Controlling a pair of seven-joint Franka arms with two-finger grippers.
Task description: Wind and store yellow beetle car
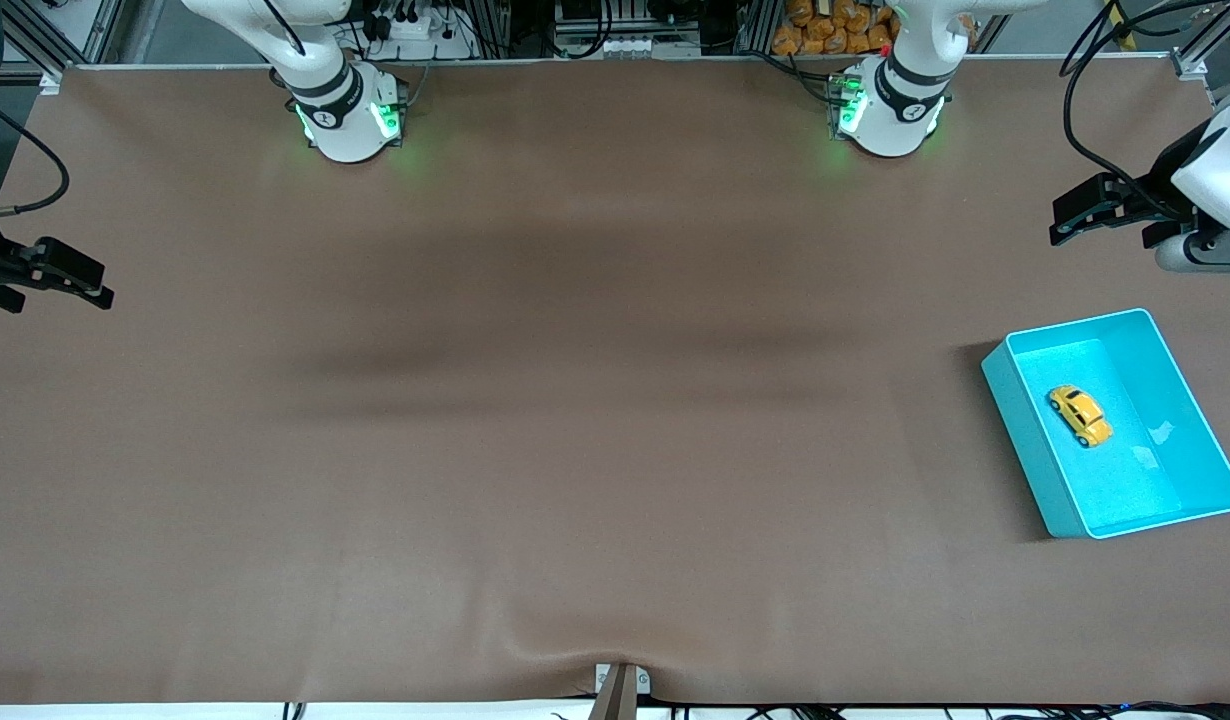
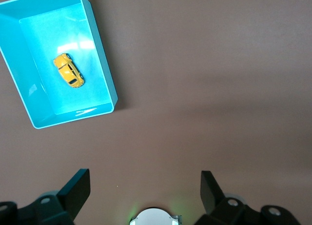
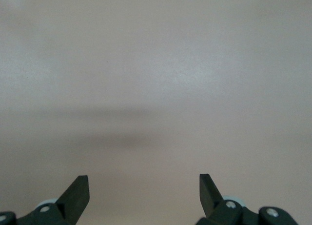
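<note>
Item: yellow beetle car (image 1: 1080, 415), count one. Location: inside the turquoise bin (image 1: 1190, 395), resting on the bin floor, toward the left arm's end of the desk (image 1: 575, 400).

Handling, as I judge it: light, rigid, with a smooth rounded shell likely to slip. I would pinch it across the flanks, low on the body, clear of the wheels.

Container: turquoise bin, count one, open-topped.

Left end effector (image 1: 1095, 213): count one, released, fingers (image 2: 78, 186) spread wide, holding nothing, over bare desk beside the bin.

Right end effector (image 1: 60, 272): count one, released, empty, waiting over the right arm's end of the desk.
</note>
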